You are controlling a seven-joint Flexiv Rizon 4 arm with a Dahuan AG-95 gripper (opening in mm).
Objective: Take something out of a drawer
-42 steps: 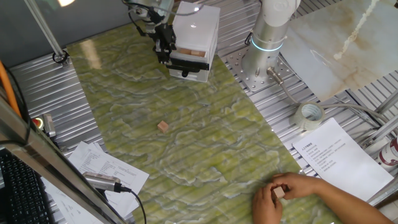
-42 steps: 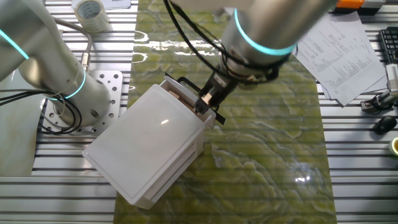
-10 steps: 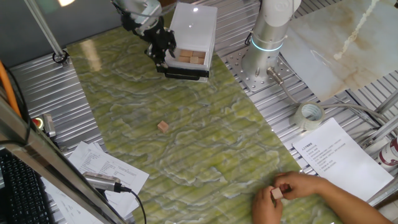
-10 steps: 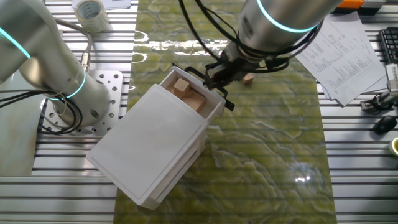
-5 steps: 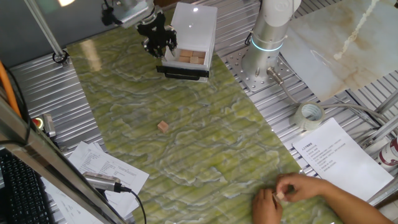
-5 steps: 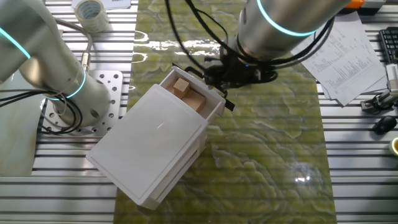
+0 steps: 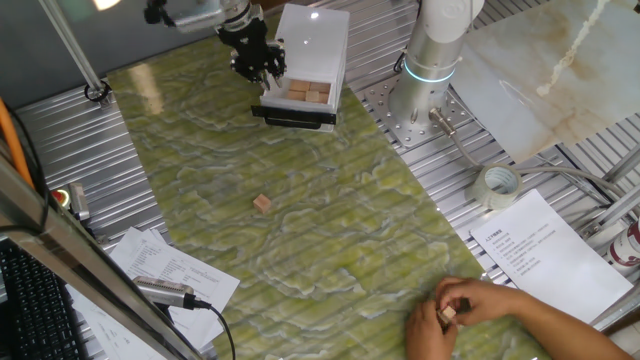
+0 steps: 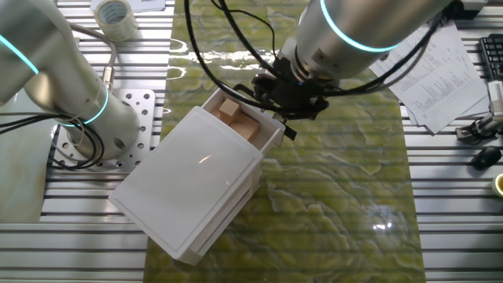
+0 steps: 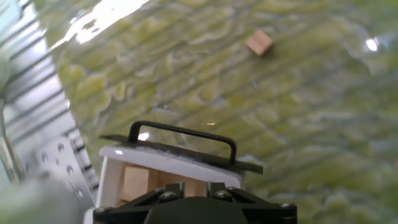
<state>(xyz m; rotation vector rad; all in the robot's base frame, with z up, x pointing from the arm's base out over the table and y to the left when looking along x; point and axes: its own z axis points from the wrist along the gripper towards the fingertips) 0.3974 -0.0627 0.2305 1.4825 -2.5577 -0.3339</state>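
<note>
The drawer (image 7: 294,104) stands pulled out of the white box (image 7: 315,40), its black bar handle (image 9: 184,135) facing the mat. Several light-tan wooden blocks (image 7: 308,93) lie in it, also seen in the other fixed view as blocks (image 8: 231,112). My gripper (image 7: 263,68) hovers at the drawer's left side, just above its open tray, clear of the handle. In the hand view the gripper (image 9: 191,186) is nearly closed, the two fingertips (image 9: 166,188) slightly apart over a block (image 9: 135,183) in the drawer, holding nothing.
One loose block (image 7: 262,203) lies on the green mat (image 7: 330,230), seen from the hand as the block (image 9: 259,42). A person's hand (image 7: 470,312) holds another block at the mat's near right edge. The arm's base (image 7: 425,80) stands right of the box; tape roll (image 7: 497,186) and papers lie beyond.
The drawer went from nearly shut to pulled out. Since a second ago my gripper has left the handle, lifted and turned, and moved back over the open tray.
</note>
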